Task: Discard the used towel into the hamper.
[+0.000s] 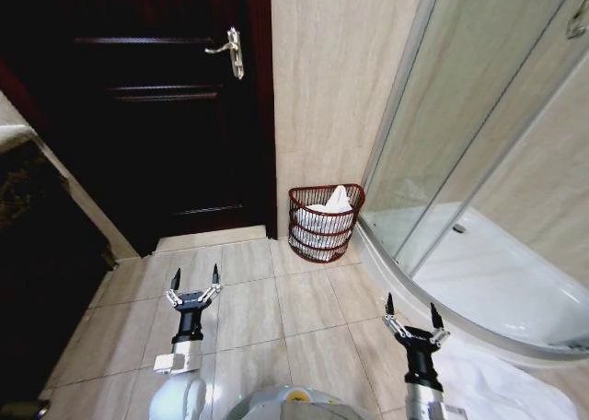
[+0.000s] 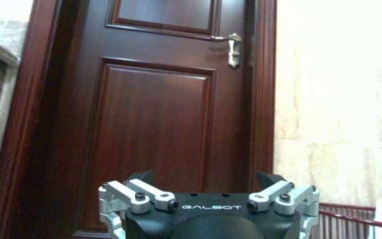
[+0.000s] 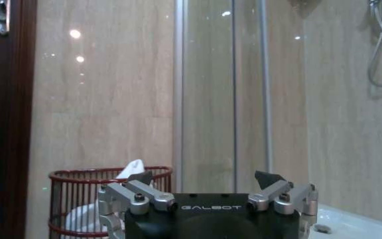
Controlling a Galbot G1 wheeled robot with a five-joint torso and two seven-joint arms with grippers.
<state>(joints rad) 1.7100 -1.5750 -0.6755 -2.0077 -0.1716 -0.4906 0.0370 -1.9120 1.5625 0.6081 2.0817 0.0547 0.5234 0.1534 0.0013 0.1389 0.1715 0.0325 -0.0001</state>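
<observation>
Both claws, left [image 1: 196, 277] and right [image 1: 410, 309], wide open and empty, bare floor [image 1: 248, 314] before the towel-filled hamper [image 1: 324, 223].

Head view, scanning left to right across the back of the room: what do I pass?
Dark wooden door → door handle → beige tiled wall → hamper with a white towel in it → glass shower enclosure.

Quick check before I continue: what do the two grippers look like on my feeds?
Both match: the left gripper and right gripper have a black body lettered GALBOT, silver metal finger linkages with dark bolts, and pointed black fingertips. Below each, the wrist turns white-grey.
</observation>
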